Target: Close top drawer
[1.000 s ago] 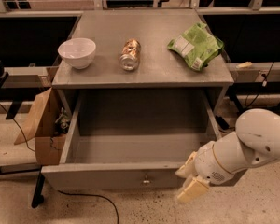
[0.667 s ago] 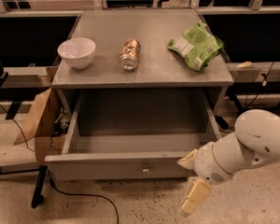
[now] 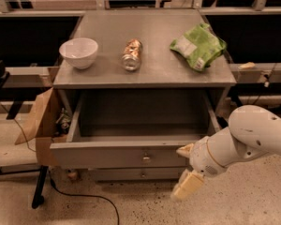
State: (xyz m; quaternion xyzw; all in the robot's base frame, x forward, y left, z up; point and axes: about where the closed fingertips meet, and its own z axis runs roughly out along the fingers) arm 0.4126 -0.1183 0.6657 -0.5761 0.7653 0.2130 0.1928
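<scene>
top drawer (image 3: 107, 154): pulled out toward the near side, under the worktop (image 3: 154, 76)
gripper (image 3: 186, 168): released, spread, holding nothing, at the near right end of the drawer front
risk: off-centre push there, likely skewing and jamming the drawer
risk: hard shove, possibly rolling the can (image 3: 131, 55)

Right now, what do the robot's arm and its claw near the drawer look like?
The arm is smooth, glossy white, with bulging rounded shells and a thin tan ring at the wrist. The gripper, low by the right end of the top drawer, has two blocky cream-yellow fingers. No cables show.
</scene>
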